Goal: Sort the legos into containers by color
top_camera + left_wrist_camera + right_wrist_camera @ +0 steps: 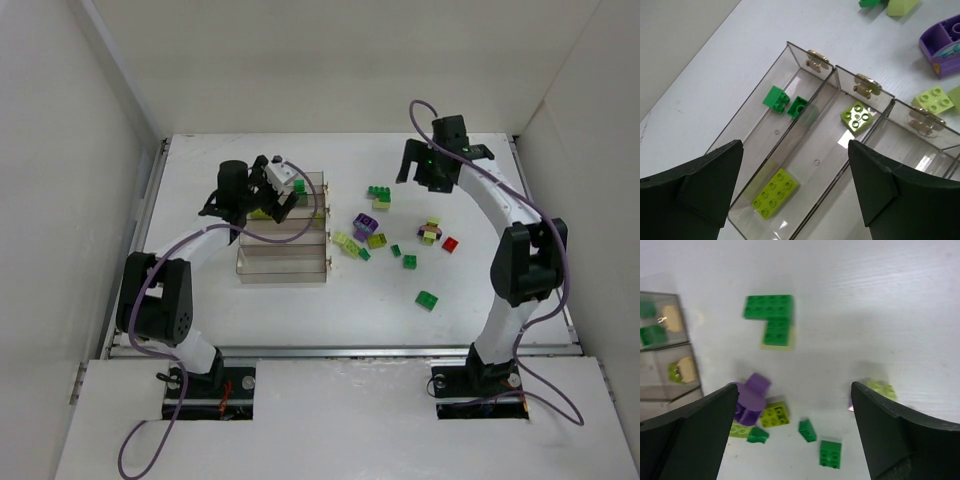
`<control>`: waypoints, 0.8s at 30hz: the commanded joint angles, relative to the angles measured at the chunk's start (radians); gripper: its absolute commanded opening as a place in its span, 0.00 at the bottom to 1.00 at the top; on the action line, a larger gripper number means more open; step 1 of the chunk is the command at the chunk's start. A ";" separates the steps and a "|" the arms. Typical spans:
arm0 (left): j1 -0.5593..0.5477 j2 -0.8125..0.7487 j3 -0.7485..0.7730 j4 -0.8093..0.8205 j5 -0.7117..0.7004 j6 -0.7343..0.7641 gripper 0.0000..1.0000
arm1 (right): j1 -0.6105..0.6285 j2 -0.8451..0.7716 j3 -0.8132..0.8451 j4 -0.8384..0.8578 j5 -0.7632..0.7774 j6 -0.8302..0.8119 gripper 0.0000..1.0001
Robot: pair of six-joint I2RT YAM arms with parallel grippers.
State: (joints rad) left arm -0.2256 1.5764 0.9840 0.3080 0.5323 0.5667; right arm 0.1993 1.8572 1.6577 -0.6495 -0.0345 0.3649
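Observation:
The containers (284, 262) are clear bins joined side by side, left of centre. My left gripper (272, 204) hangs open over their far end with nothing between its fingers. In the left wrist view the left gripper (795, 146) looks down on two dark green legos (775, 97) in one bin (746, 129) and two yellow-green legos (774, 194) in the bin beside it. My right gripper (440, 166) stands open and empty above loose legos. The right gripper (792, 387) sees an L-shaped green brick (771, 315), a purple piece (751, 397) and small green bricks (831, 454).
Loose bricks lie right of the bins, among them a red one (450, 243), a purple one (365, 225) and a lone green one (427, 300). White walls enclose the table on the left, right and back. Metal clips (817, 59) join the bin ends.

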 commanded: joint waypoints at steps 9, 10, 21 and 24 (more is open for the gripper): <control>-0.047 -0.078 -0.048 0.008 -0.018 -0.025 0.84 | -0.087 0.034 -0.101 -0.082 0.179 0.045 0.99; -0.047 -0.078 -0.048 0.008 -0.018 -0.025 0.84 | -0.087 0.048 -0.101 -0.073 0.179 0.045 0.97; -0.047 -0.096 -0.077 0.031 -0.028 -0.016 0.84 | -0.087 0.160 -0.062 -0.073 0.179 0.025 0.69; -0.047 -0.096 -0.088 0.031 -0.037 -0.007 0.84 | -0.087 0.160 -0.073 -0.073 0.179 0.025 0.63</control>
State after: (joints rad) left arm -0.2733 1.5280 0.9123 0.3054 0.4965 0.5598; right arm 0.1078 2.0319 1.5562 -0.7254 0.1246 0.3920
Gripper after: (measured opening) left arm 0.834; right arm 0.638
